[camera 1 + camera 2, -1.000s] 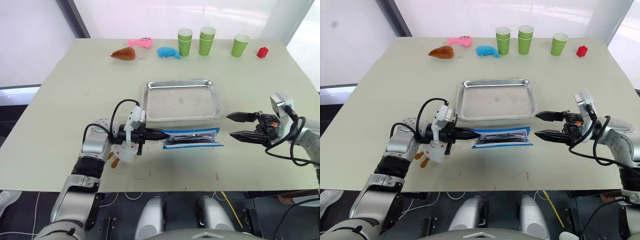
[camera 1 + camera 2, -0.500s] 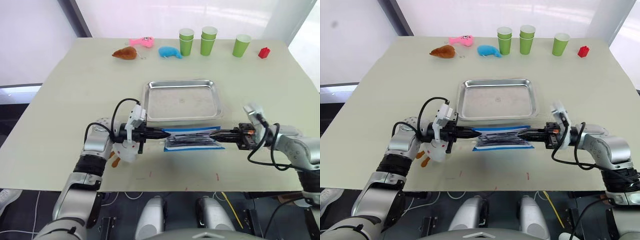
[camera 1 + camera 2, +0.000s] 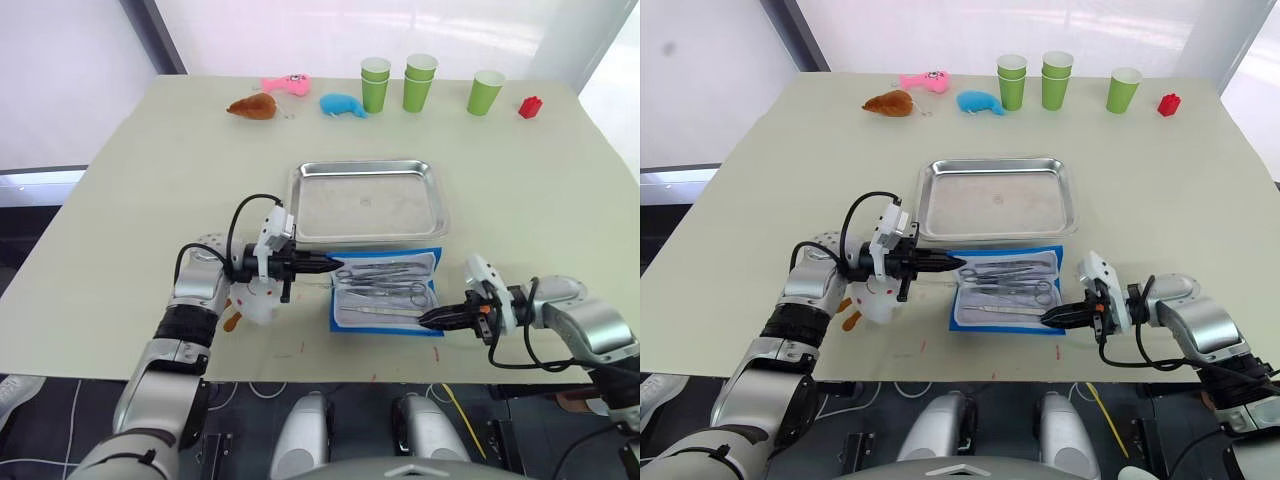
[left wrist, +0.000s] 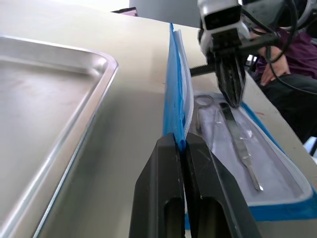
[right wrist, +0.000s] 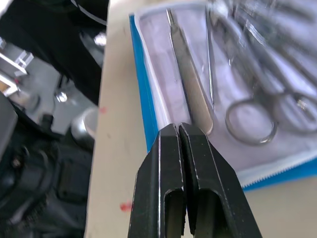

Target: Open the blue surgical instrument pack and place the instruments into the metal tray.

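While left jaws pinch the opened pack point(image 3: 385, 291), right jaws rest beside it

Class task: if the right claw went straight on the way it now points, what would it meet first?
Probably the near right corner of the opened blue surgical instrument pack: the shut right claw points at it, then the instruments. Its height above the table is unclear.

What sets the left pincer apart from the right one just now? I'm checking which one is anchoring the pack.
The left pincer is shut on the blue pack's far edge; the right pincer is shut on nothing, at the near right corner. The left points right, the right points left. Both sit low over the table.
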Robot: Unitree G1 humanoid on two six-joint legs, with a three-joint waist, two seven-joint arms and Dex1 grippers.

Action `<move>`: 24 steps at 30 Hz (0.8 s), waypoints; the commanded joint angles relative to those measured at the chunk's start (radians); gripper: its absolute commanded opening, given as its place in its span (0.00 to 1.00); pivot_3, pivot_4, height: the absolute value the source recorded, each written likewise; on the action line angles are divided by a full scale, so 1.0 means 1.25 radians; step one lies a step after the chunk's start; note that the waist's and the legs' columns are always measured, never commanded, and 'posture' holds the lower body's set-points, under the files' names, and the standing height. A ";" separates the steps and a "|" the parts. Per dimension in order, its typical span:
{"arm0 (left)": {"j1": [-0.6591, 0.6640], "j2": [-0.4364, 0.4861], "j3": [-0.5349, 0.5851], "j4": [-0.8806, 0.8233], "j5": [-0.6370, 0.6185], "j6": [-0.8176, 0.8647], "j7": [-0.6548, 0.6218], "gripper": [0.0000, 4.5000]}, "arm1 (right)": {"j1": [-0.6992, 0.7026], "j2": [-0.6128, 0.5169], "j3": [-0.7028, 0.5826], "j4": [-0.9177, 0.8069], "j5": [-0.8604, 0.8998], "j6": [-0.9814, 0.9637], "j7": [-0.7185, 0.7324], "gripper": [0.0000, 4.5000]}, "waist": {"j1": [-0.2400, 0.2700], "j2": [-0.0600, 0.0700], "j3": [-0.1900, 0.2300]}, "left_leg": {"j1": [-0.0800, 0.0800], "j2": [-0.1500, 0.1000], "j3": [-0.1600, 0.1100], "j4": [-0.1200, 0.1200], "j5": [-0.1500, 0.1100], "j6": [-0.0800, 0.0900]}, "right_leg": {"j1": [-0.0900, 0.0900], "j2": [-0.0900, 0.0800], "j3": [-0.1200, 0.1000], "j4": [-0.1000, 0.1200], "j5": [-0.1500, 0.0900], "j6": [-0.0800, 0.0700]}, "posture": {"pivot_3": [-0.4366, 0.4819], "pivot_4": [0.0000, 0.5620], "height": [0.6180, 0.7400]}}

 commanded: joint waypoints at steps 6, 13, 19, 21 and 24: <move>-0.045 -0.021 -0.035 0.139 0.098 -0.107 0.051 0.00 | 0.012 0.001 0.016 0.016 -0.045 -0.044 0.012 0.02 | -0.001 -0.002 -0.001 | 0.001 0.000 0.000 0.000 0.000 0.000 | 0.001 0.000 0.000 0.000 0.000 0.000 | 0.48 0.27 1.00; -0.095 -0.043 -0.058 0.253 0.162 -0.175 0.071 0.00 | 0.024 0.005 0.017 0.008 -0.048 -0.047 0.006 0.02 | -0.003 -0.002 -0.001 | 0.001 0.000 0.000 0.000 0.000 0.000 | 0.001 0.000 0.000 -0.001 0.000 0.000 | 0.48 0.27 1.00; -0.113 -0.062 -0.071 0.292 0.177 -0.190 0.038 0.00 | 0.033 -0.007 -0.003 -0.020 -0.028 -0.029 0.012 0.02 | -0.001 -0.003 -0.002 | 0.000 0.000 0.000 0.000 0.000 0.000 | 0.001 0.000 -0.001 -0.001 0.000 0.000 | 0.48 0.27 1.00; -0.113 -0.064 -0.074 0.295 0.181 -0.190 0.027 0.00 | 0.036 -0.010 -0.007 -0.033 -0.021 -0.020 0.013 0.02 | -0.001 -0.003 -0.002 | 0.000 0.000 0.000 0.000 0.000 0.000 | 0.001 0.000 -0.001 -0.002 0.000 0.000 | 0.48 0.27 1.00; -0.115 -0.067 -0.076 0.298 0.186 -0.189 0.015 0.00 | 0.041 -0.013 -0.008 -0.047 -0.011 -0.008 0.019 0.02 | 0.000 -0.003 -0.002 | 0.000 0.000 0.000 0.000 0.000 0.000 | 0.001 0.000 -0.001 -0.002 0.000 0.000 | 0.48 0.27 1.00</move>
